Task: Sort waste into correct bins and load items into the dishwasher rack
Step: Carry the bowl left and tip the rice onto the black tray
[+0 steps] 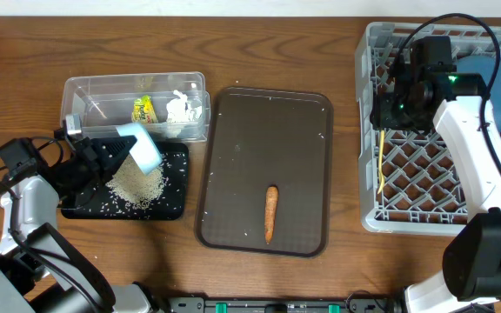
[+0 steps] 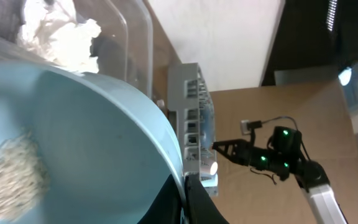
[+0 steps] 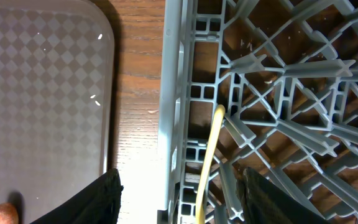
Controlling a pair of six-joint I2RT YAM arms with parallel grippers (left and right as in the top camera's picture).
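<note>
My left gripper is shut on the rim of the light blue cup, which tilts over the black tray. Rice lies heaped in that tray, and some rice still clings inside the cup. The clear tub holds the snack wrapper and the tissue. The carrot lies on the brown serving tray. My right gripper hangs open and empty over the left side of the dishwasher rack, above the yellow spoon. A dark blue plate stands in the rack.
The brown serving tray lies between the bins and the rack, with a strip of bare wood on each side. Stray rice grains dot the black tray's floor. My right arm's white link crosses the rack's right half.
</note>
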